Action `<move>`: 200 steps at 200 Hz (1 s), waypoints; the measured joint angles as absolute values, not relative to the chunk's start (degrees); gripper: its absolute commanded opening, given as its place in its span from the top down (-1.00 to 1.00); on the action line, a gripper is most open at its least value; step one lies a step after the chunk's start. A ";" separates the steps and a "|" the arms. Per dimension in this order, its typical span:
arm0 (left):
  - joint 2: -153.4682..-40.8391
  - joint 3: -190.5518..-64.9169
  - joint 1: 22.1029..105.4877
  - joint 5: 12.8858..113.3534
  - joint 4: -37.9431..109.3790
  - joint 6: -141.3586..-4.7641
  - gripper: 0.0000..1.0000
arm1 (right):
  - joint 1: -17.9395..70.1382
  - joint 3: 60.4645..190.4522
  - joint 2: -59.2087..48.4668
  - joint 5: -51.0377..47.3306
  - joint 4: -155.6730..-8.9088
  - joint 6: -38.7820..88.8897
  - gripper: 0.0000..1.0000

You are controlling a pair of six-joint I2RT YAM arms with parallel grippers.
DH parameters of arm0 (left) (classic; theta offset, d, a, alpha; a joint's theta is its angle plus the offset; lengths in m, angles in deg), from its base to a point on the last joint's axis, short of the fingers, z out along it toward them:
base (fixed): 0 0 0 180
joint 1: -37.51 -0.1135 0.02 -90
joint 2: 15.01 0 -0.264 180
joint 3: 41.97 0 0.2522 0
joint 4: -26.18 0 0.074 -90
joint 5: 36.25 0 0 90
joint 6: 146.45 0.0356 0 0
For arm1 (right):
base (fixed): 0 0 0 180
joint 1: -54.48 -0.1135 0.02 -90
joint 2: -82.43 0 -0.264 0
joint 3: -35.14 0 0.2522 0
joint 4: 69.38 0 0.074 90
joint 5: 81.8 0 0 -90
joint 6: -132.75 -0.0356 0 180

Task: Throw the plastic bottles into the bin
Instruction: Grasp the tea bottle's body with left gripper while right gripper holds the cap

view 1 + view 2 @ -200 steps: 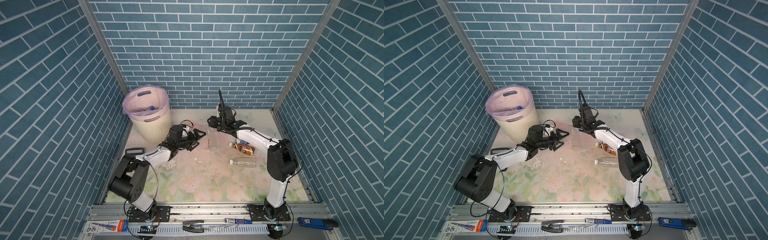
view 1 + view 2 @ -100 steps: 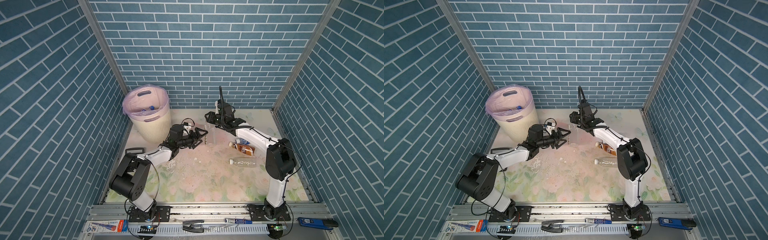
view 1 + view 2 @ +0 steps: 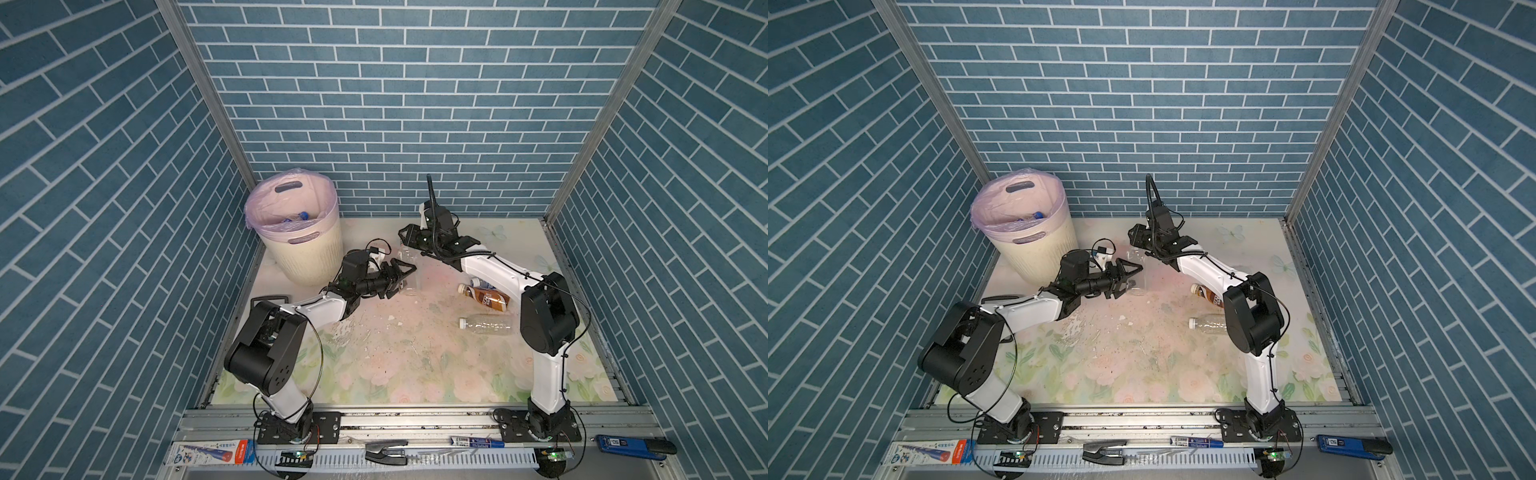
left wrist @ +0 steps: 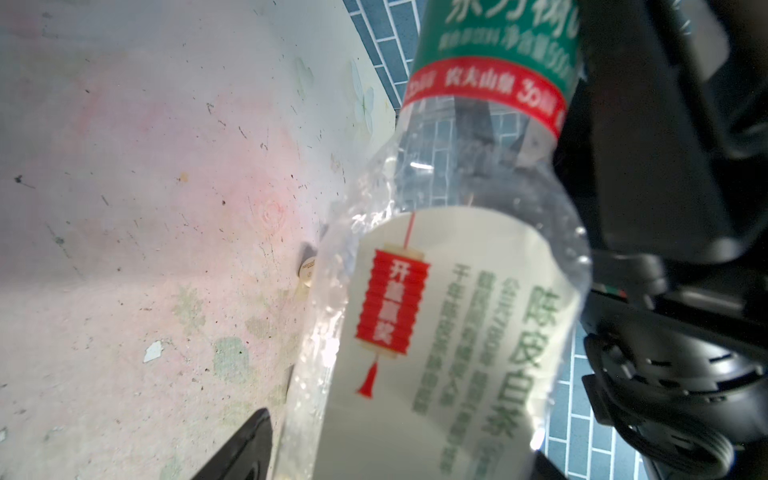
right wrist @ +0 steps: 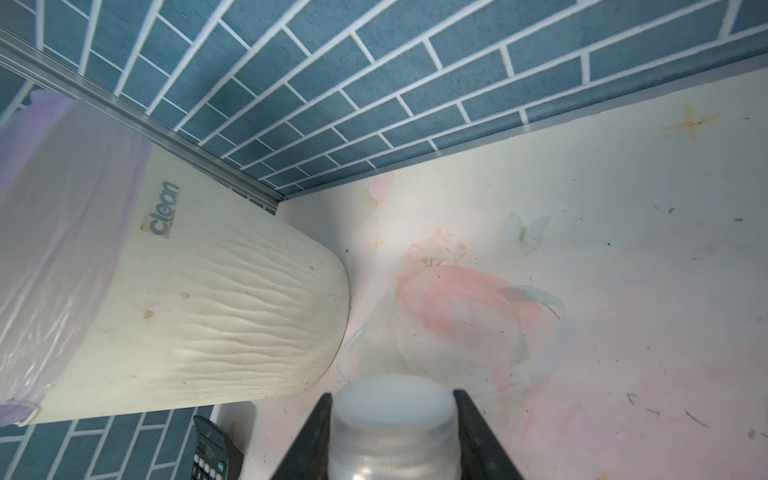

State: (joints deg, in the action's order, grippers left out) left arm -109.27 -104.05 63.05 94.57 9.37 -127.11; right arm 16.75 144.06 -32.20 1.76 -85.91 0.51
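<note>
Toward the back of the surface (image 3: pixel 395 365), a little right of the bin (image 3: pixel 305 257), a clear bottle (image 3: pixel 411 286) with a green and red label is roughly upright, and both arms meet at it. The right gripper (image 5: pixel 392 398) is clamped on its white cap from above, with one jaw on each side of the cap in the right wrist view. The left gripper (image 3: pixel 406 277) reaches in from the bin's side at the height of the bottle's body, its jaws apart with the body between them. In the left wrist view a black finger (image 4: pixel 245 449) lies just beside the clear wall, but I cannot tell whether the pads press the plastic, nor whether the base rests on the surface. The bin fills the back left corner, its pink bag (image 3: pixel 257 208) folded over the rim, and a blue-capped bottle (image 3: pixel 304 215) shows inside. A calculator (image 5: pixel 210 451) lies near the bin's foot. Near the right edge a brown bottle (image 3: pixel 488 297) lies on its side, with a blue-labelled bottle (image 3: pixel 482 283) just behind it, partly hidden by the right arm. A plain bottle (image 3: pixel 486 326) lies on its side nearer the front, cap toward the left edge.
</note>
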 measured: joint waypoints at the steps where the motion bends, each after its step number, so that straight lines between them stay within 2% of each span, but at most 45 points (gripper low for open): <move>1: -109.27 -104.05 63.05 94.57 9.35 -127.17 -0.42 | 16.72 144.08 -32.20 1.74 -85.88 0.51 0.41; 47: -109.27 -104.18 63.13 95.24 7.67 -126.52 -0.12 | 16.62 144.13 -32.22 1.00 -85.73 -0.10 0.41; 178: -109.42 -104.44 62.83 95.31 9.81 -126.50 -0.08 | 16.59 144.08 -32.15 0.84 -85.64 -0.99 -0.13; 200: -109.42 -104.77 62.63 95.11 11.95 -125.84 -0.04 | 16.55 144.06 -31.74 0.91 -85.67 -1.17 -0.32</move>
